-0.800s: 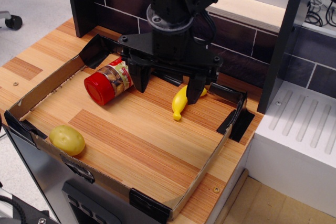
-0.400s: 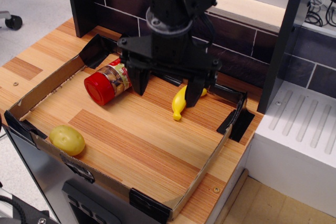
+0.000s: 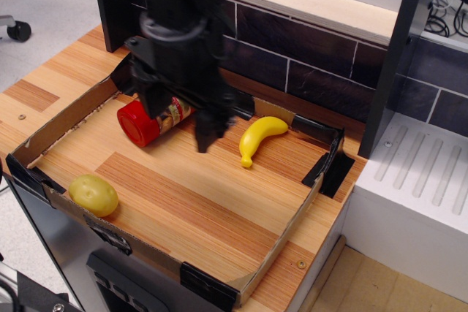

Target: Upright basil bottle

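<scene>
A: Basil bottle [image 3: 152, 118] lies on its side at the tray's [image 3: 289, 228] back left, red cap toward the front edge.
B: Gripper [image 3: 178, 123]?
A: Above it, blurred; jaws apart, not yet straddling the jar. Judgement: centre on the body, close squarely, then tip upright.
B: Tray contents?
A: Also a banana [image 3: 259, 139] and a potato [image 3: 93, 194].

single view | high front-right, angled down | mid-range | arm somewhat blurred
</scene>
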You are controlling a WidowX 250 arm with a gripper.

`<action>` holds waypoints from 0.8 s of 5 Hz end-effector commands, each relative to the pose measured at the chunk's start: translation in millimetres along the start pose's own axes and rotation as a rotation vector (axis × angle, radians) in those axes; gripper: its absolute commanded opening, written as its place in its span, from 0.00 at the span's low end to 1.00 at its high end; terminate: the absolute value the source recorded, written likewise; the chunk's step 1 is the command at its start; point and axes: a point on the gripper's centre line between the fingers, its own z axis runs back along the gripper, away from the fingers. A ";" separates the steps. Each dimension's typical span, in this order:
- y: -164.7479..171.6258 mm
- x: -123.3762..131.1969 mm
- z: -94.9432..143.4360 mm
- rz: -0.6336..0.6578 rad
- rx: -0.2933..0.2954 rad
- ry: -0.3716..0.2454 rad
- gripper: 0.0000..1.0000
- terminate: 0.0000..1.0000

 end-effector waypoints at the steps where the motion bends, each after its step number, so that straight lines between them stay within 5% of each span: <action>1: 44.5 10.6 0.0 -0.014 0.015 -0.059 1.00 0.00; 4: 69.0 13.6 -18.9 0.087 0.093 -0.069 1.00 0.00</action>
